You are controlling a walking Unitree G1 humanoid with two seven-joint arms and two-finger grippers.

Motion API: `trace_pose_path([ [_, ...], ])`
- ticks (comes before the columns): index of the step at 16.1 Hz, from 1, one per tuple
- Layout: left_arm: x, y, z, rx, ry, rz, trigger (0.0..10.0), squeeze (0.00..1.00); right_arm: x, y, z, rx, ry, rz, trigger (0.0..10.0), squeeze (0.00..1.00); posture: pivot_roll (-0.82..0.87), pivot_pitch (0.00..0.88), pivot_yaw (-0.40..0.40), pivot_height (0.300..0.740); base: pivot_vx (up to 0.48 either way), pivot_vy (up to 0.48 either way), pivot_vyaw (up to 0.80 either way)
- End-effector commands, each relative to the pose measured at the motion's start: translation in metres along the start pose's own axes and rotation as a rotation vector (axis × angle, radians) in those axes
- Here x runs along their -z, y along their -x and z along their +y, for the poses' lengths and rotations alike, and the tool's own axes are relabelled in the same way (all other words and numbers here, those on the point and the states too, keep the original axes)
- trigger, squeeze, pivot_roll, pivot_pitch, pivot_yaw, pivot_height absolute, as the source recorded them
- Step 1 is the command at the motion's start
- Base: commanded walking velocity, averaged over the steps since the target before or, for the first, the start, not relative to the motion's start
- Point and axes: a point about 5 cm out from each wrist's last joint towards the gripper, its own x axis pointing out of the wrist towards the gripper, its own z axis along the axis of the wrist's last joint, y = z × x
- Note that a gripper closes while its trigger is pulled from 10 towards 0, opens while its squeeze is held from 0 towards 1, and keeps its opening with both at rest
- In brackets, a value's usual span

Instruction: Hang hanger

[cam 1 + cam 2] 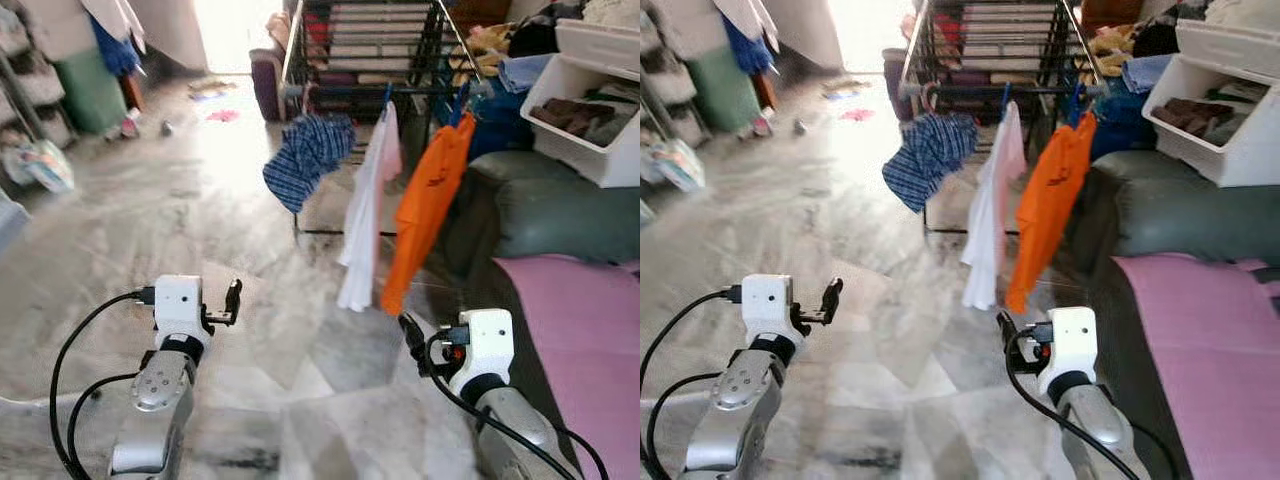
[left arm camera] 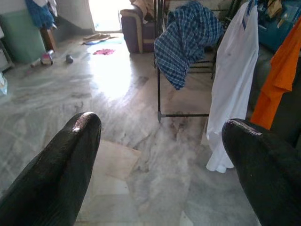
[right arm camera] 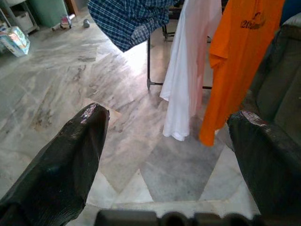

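Observation:
A black drying rack (image 1: 345,90) stands ahead on the marble floor. From its front rail hang a blue plaid shirt (image 1: 310,155), a white shirt (image 1: 365,210) and an orange shirt (image 1: 428,205), the last two on blue hangers (image 1: 462,100). My left gripper (image 1: 232,302) is raised low at the left, open and empty, well short of the rack. My right gripper (image 1: 410,335) is open and empty too, just below the hem of the orange shirt. In the wrist views the left fingers (image 2: 70,155) and right fingers (image 3: 75,150) stand wide apart, facing the hanging clothes.
A dark green sofa (image 1: 560,210) with a pink cloth (image 1: 590,330) lies close on the right, and a white bin (image 1: 590,110) of clothes sits above it. A green bin (image 1: 90,90), bags and small items (image 1: 165,127) are at the far left. A purple armchair (image 1: 268,85) stands behind the rack.

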Motion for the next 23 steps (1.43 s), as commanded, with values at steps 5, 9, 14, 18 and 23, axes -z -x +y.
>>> trace_pose_path([
  [5,-0.002,-0.004,0.001,-0.002,-0.024,-0.008,10.0,0.0,-0.004,0.0,0.005,-0.036,-0.01,-0.024,10.0,0.0,-0.07,0.0,0.01,0.74,0.0,0.264,0.0],
  [9,-0.003,-0.005,0.001,0.001,-0.028,-0.009,10.0,0.0,-0.005,0.0,0.006,-0.046,-0.016,-0.03,10.0,0.0,-0.06,0.001,0.012,0.74,0.0,0.444,0.0],
  [14,-0.003,-0.007,0.0,0.001,-0.033,-0.005,10.0,0.0,-0.007,0.0,0.01,-0.073,-0.013,-0.049,10.0,0.0,-0.06,0.0,0.016,0.74,0.0,0.48,0.0],
  [18,-0.004,-0.008,0.0,-0.002,-0.038,-0.017,10.0,0.0,-0.008,-0.001,0.01,-0.079,-0.01,-0.057,10.0,0.0,-0.07,0.0,0.016,0.74,0.0,0.451,0.0],
  [23,-0.013,-0.01,-0.01,0.026,-0.02,-0.056,10.0,0.0,-0.009,0.0,0.011,-0.089,-0.002,-0.07,10.0,0.0,-0.07,0.0,0.014,0.74,0.0,0.0,0.28],
])
